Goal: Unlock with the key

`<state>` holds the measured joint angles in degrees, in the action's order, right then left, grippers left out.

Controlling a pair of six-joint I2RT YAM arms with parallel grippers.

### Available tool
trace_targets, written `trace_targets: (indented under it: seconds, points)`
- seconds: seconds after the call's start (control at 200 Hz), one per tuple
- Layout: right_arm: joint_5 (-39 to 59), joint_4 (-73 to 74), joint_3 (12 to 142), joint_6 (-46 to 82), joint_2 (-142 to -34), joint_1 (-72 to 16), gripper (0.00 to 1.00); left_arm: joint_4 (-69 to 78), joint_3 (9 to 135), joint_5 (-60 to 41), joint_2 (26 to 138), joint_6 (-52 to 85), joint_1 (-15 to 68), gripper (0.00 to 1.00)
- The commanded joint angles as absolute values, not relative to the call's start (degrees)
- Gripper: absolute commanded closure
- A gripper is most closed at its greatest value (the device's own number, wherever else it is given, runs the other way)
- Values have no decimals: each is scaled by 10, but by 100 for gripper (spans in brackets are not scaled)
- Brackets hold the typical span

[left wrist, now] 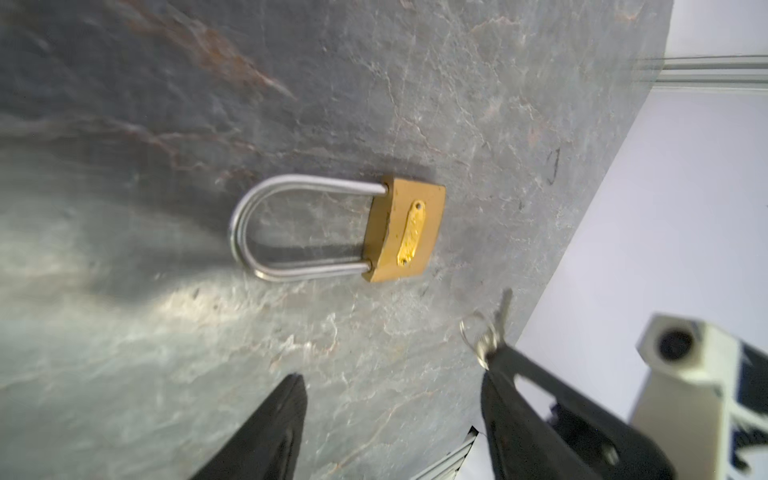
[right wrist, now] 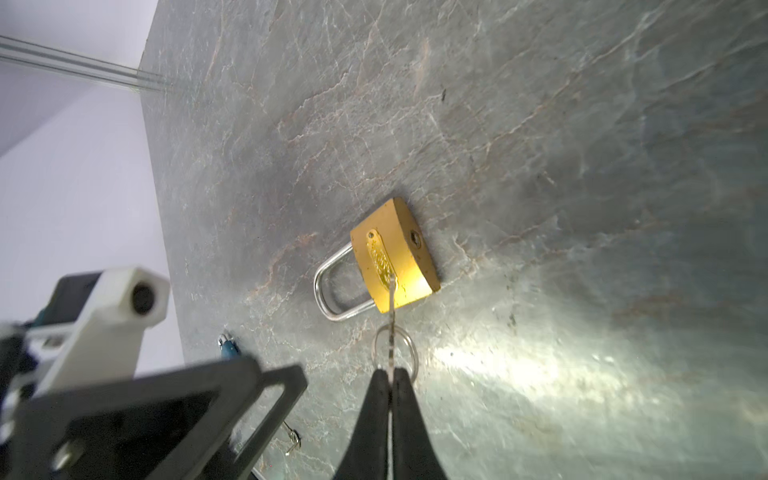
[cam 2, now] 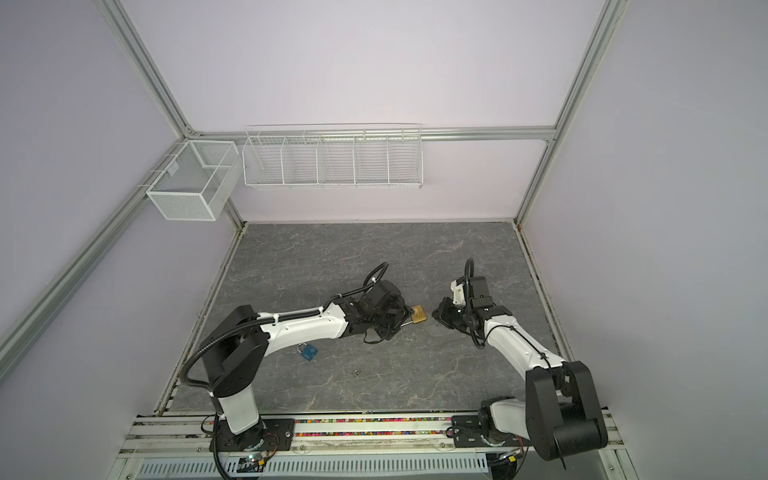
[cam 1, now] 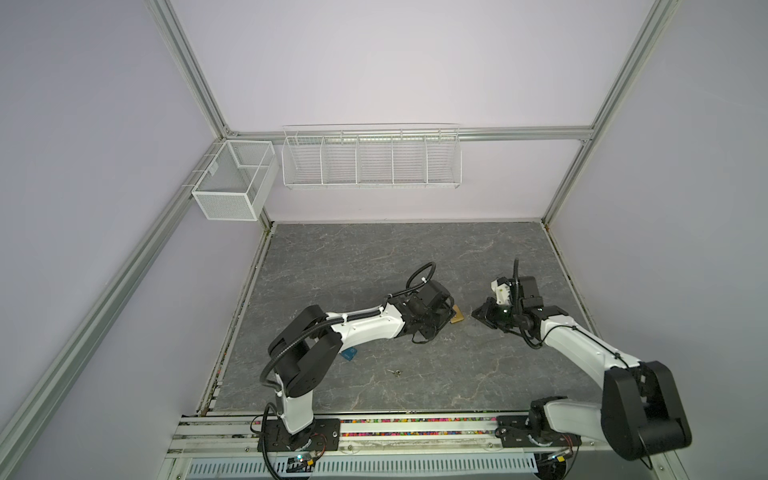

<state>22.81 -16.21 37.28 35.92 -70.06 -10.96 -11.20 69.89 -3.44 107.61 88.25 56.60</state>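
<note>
A brass padlock (left wrist: 405,232) lay flat on the grey marbled table (cam 1: 374,270) between the two arms. Both legs of its steel shackle (left wrist: 257,232) were seated in the body, and the loop pointed toward the left arm. The left gripper (left wrist: 386,386) hung low over the shackle end, jaws standing apart with nothing between them. In the left wrist view its fingers (left wrist: 286,403) stopped short of the lock. In both top views that gripper's dark body hid most of the shackle, so only the gold block showed beside it.

Opposite, the right gripper (right wrist: 388,376) was pinched tight on the bow of a small key (right wrist: 392,316), with the key ring (right wrist: 409,353) hanging at the fingertips. The blade pointed at the padlock. The keyhole (right wrist: 414,238) sat in the end face turned toward the right arm, and the key was not in it. From the right wrist the blade tip overlapped the lock's front face, but I could not tell whether it touched. From the left wrist the key looked clear of the lock.

A blue padlock (cam 2: 308,352) lay by the left arm's elbow. A second key (cam 2: 354,372) lay loose nearer the front rail, well apart from the brass one.
</note>
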Motion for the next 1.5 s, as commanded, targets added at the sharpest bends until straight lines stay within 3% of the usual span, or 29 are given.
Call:
trace_targets:
  seconds: [0.0, 0.135, 0.28, 0.77, 0.965, 1.07, 1.175, 1.245, 1.305, 1.38, 1.495]
  points:
    - [214, -240, 356, 327, -597, -110, 94, -105, 726, -35, 1105, 879, 537, 31]
    - [201, -325, 346, 310, -472, -110, 94, -128, 749, -40, 1126, 868, 523, 30]
    - [210, -374, 355, 312, -407, -110, 94, -140, 775, -54, 1162, 862, 511, 29]
    - [202, -432, 382, 301, -347, -107, 94, -330, 1023, -19, 1264, 740, 475, 27]
    - [178, -460, 386, 295, -323, -105, 94, -381, 1098, -49, 1278, 661, 483, 27]
    - [167, -467, 367, 291, -306, -102, 94, -458, 1071, 10, 1231, 654, 517, 26]
    - [185, -425, 324, 311, -282, -99, 94, -430, 979, 51, 1167, 706, 547, 27]
    - [191, -389, 293, 341, -259, -95, 94, -513, 1038, 131, 1168, 695, 575, 18]
    - [201, -365, 271, 360, -242, -94, 94, -652, 1155, 239, 1206, 683, 605, 0]
    - [223, -358, 254, 367, -235, -93, 94, -798, 1285, 308, 1272, 739, 629, 1]
    - [232, -375, 247, 367, -220, -91, 94, -809, 1348, 246, 1324, 780, 628, 1]
